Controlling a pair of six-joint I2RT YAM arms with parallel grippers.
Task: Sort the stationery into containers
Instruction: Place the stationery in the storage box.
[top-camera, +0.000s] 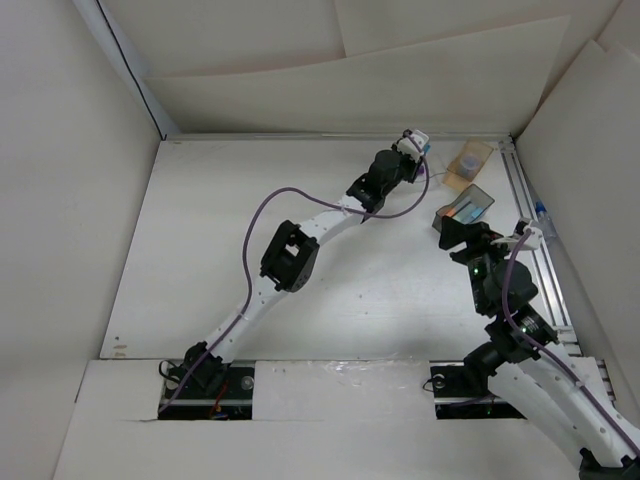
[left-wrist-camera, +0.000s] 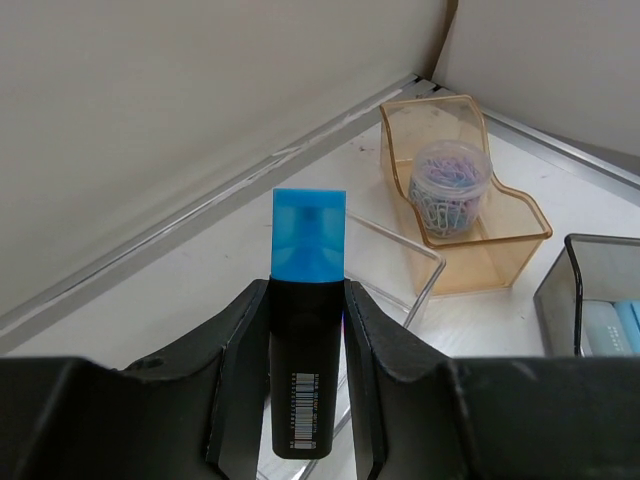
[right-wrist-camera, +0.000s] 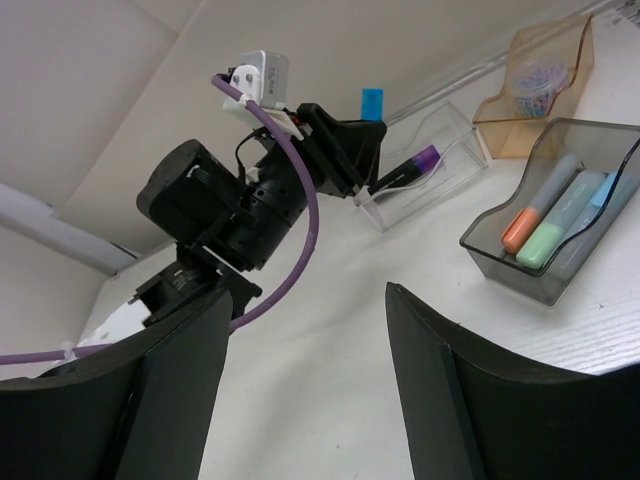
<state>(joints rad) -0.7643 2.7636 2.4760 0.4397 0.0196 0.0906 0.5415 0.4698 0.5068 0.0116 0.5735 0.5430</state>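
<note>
My left gripper (left-wrist-camera: 305, 295) is shut on a black marker with a blue cap (left-wrist-camera: 308, 240) and holds it above the clear box (left-wrist-camera: 408, 262) at the back right of the table. The right wrist view shows that clear box (right-wrist-camera: 452, 138) with a purple-ended marker (right-wrist-camera: 408, 170) lying in it. The smoky grey box (right-wrist-camera: 520, 262) holds an orange-ended marker (right-wrist-camera: 528, 222), a green-ended one (right-wrist-camera: 545, 240) and a light-blue one (right-wrist-camera: 598, 190). The tan-orange box (left-wrist-camera: 470, 268) holds a jar of paper clips (left-wrist-camera: 450, 185). My right gripper (right-wrist-camera: 308, 300) is open and empty, in front of the smoky box (top-camera: 466, 208).
White walls close in the table at the back and the right, near the boxes. A metal rail (top-camera: 545, 260) runs along the right edge. The left arm's purple cable (right-wrist-camera: 295, 210) hangs between my right gripper and the clear box.
</note>
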